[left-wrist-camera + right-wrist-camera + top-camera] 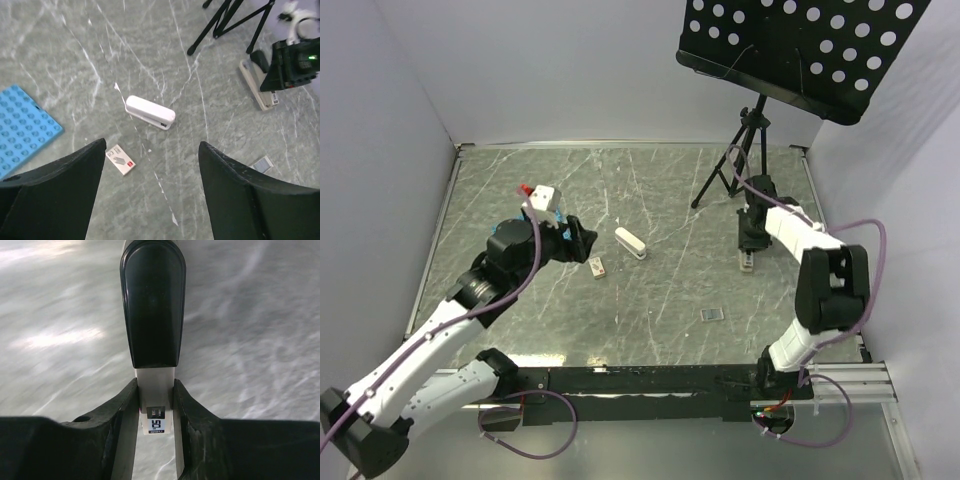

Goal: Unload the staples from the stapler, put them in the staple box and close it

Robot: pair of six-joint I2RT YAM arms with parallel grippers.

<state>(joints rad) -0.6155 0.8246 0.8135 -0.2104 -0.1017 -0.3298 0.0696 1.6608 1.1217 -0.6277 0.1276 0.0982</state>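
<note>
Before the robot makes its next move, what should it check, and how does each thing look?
1. Left gripper open: ok, jaws wide apart.
2. White stapler ahead of it, untouched: ok.
3. White stapler opened for unloading: not ok, it lies shut.
4. Right gripper closed on the beige stapler with the black top: ok.
5. Staples in sight: cannot tell.

A: Illumination status?
B: Overhead view: even, diffuse light; soft shadows on the worktop (650, 190).
A: Sharpness?
B: Left wrist view sharp. Right wrist view: worktop blurred, glare patches at left.
</note>
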